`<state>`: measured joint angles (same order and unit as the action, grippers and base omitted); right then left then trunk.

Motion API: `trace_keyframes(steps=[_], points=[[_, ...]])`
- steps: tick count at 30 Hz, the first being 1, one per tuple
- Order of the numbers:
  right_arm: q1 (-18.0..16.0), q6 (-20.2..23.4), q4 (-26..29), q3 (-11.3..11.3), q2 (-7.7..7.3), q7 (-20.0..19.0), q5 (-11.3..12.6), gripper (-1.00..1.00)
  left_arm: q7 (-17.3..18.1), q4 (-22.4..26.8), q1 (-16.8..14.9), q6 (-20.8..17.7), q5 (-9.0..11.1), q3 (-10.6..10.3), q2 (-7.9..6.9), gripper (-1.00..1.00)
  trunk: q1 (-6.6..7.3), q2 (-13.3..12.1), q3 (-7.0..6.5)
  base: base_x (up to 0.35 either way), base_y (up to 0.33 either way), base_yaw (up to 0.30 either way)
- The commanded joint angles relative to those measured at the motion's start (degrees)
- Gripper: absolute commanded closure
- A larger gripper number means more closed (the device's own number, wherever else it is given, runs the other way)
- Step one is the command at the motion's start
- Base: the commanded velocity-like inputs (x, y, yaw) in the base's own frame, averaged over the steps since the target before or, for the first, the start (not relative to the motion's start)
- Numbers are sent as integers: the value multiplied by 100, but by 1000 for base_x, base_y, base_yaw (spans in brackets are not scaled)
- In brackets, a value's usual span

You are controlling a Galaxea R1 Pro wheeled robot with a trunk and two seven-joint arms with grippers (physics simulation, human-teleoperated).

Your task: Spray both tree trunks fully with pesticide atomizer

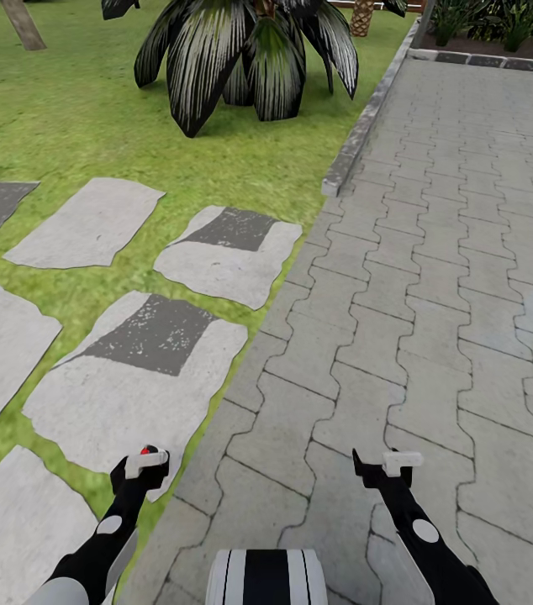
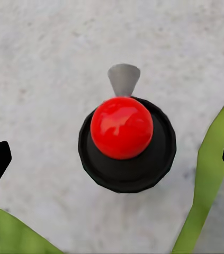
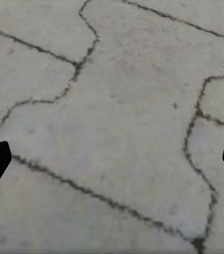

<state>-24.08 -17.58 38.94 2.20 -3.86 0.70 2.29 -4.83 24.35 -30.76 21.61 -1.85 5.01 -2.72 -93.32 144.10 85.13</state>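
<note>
Left gripper (image 2: 112,159) spread apart above red-topped pesticide atomizer (image 2: 123,140) on stepping stone (image 2: 48,63) | right gripper (image 3: 112,159) spread apart over paving (image 3: 117,106)

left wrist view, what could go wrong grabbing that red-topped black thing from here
The black round-bodied atomizer with a glossy red ball top sits between the open left gripper fingertips, seen from above. Closing on the smooth ball could let it slip. It stands on a pale stepping stone near grass, so a nudge might tip it.
</note>
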Motion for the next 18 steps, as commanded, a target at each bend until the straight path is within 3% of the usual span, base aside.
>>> trace_keyframes(steps=[1, 7, 8, 18], points=[[0, 0, 0, 0, 0, 0, 0, -100, 0, 4, 0, 0, 0, 0, 0, -100, 0, 0, 0, 0, 0, 0], [0, 0, -5, 0, -1, 0, 0, -100, 0, 30, 0, 0, 0, 0, 0, -100, 0, 0, 0, 0, 0, 0], [0, 0, -3, 0, -1, 0, 0, -100, 0, 32, 0, -3, 0, 2, 0, 100, 0, 0, 0, 0, 0, 0], [1, 0, -2, 0, -1, 0, 0, -100, -1, 35, 0, -7, 7, 9, 0, 100, 0, 0, 0, 0, 0, 0]])
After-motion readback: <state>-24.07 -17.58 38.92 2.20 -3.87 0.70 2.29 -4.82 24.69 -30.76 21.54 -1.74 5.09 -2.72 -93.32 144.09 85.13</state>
